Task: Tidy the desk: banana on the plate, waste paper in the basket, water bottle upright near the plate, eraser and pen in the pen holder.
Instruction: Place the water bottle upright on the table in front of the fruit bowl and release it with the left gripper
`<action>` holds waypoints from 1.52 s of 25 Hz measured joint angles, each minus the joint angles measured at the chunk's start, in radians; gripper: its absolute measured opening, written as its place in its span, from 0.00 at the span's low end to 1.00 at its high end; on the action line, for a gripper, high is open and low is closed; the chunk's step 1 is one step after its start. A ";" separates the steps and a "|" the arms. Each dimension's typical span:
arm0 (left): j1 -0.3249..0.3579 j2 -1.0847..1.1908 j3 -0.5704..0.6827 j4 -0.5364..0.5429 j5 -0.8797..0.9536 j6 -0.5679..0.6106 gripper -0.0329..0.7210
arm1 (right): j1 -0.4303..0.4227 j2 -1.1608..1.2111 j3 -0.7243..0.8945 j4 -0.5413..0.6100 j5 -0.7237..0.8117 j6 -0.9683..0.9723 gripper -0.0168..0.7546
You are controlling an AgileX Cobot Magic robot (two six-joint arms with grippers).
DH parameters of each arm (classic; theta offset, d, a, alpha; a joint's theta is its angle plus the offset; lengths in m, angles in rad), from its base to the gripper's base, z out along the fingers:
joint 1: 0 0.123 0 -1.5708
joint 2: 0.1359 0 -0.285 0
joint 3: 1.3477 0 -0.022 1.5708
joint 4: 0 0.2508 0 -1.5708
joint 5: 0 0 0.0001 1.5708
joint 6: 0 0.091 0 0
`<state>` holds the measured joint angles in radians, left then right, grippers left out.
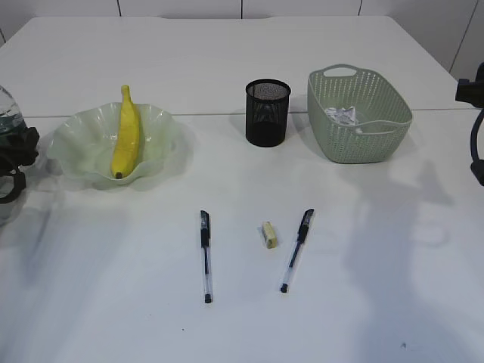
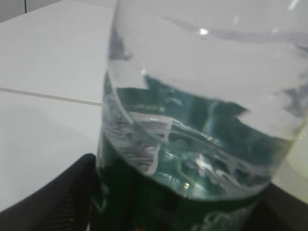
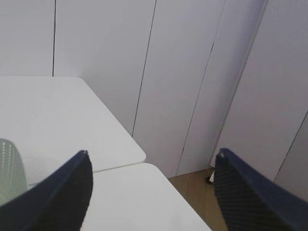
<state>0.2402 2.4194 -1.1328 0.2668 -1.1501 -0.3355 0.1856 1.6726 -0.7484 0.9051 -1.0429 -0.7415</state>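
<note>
The water bottle stands at the desk's far left edge, just left of the plate. My left gripper is around its body. In the left wrist view the bottle with its green label fills the frame, and the black fingers lie against its sides with no gap showing. The banana lies in the plate. Crumpled waste paper sits in the basket. Two pens and the eraser lie on the desk in front of the pen holder. My right gripper is open and empty.
The right arm shows only at the right edge, raised beside the basket. In the right wrist view I see the basket's rim, the desk's rounded corner and wall panels beyond it. A seam runs across the desk behind the plate.
</note>
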 joint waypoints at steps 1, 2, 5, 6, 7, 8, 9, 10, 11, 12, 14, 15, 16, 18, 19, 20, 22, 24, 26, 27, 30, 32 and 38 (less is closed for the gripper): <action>0.000 -0.006 0.000 0.000 0.005 -0.002 0.79 | 0.000 0.000 0.000 0.000 0.000 0.000 0.78; 0.000 -0.013 0.000 0.000 0.005 -0.002 0.79 | 0.000 0.000 0.000 0.000 0.000 0.000 0.78; 0.000 -0.028 0.000 0.003 0.009 -0.002 0.79 | 0.000 0.000 0.000 0.000 0.000 0.000 0.78; 0.000 -0.028 0.000 0.003 0.009 -0.002 0.79 | 0.000 0.000 0.000 0.000 0.000 0.000 0.78; 0.000 -0.030 0.000 0.004 0.009 -0.002 0.79 | 0.000 0.000 0.000 0.000 0.000 0.000 0.78; 0.000 -0.030 0.000 0.006 0.009 -0.002 0.79 | 0.000 0.000 0.000 0.000 0.000 0.000 0.78; -0.002 -0.030 0.000 0.006 0.010 -0.002 0.79 | 0.000 0.000 0.000 -0.002 0.000 0.000 0.78; -0.004 -0.030 0.000 0.008 0.012 -0.002 0.79 | 0.000 0.000 0.000 -0.002 0.000 0.000 0.78; -0.006 -0.030 0.000 0.008 0.012 -0.002 0.79 | 0.000 0.000 0.000 -0.002 0.000 0.000 0.78; -0.011 -0.030 0.000 0.008 0.012 -0.002 0.79 | 0.000 0.000 0.000 -0.002 0.000 0.000 0.78; -0.017 -0.030 0.000 0.008 0.012 -0.002 0.79 | 0.000 0.000 0.000 -0.002 0.000 0.000 0.78; -0.021 -0.030 0.000 0.008 0.012 -0.002 0.79 | 0.000 0.000 0.000 -0.002 0.000 0.000 0.78; -0.023 -0.030 0.000 0.008 0.012 -0.002 0.79 | 0.000 0.000 0.000 -0.002 0.000 0.000 0.78; -0.023 -0.036 0.000 0.008 0.019 -0.002 0.80 | 0.000 0.000 0.000 -0.002 -0.002 0.000 0.78; -0.023 -0.043 0.000 0.008 0.019 -0.002 0.80 | 0.000 0.000 0.000 -0.002 -0.004 0.000 0.78; -0.023 -0.050 0.000 0.008 0.019 -0.002 0.80 | 0.000 0.000 0.000 -0.002 -0.004 0.000 0.78; -0.023 -0.064 0.000 0.005 0.023 -0.002 0.80 | 0.000 0.000 0.000 -0.002 -0.004 0.000 0.78; -0.023 -0.079 0.000 0.002 0.047 -0.002 0.80 | 0.000 0.000 0.000 -0.002 -0.006 0.000 0.78; -0.023 -0.092 0.000 0.002 0.062 -0.002 0.80 | 0.000 0.000 0.000 -0.002 -0.006 0.000 0.78; -0.023 -0.097 0.000 0.002 0.068 -0.002 0.80 | 0.000 0.000 0.000 -0.002 -0.008 0.000 0.78; -0.023 -0.112 0.000 0.002 0.070 -0.002 0.80 | 0.000 0.000 0.000 -0.002 -0.008 0.000 0.78; -0.023 -0.124 0.000 0.002 0.075 -0.002 0.80 | 0.000 0.000 0.000 -0.002 -0.008 0.000 0.78; -0.023 -0.178 0.000 0.002 0.124 -0.002 0.81 | 0.000 0.000 0.000 -0.002 -0.008 0.000 0.78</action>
<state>0.2173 2.2419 -1.1328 0.2685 -1.0264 -0.3376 0.1856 1.6726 -0.7484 0.9036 -1.0509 -0.7415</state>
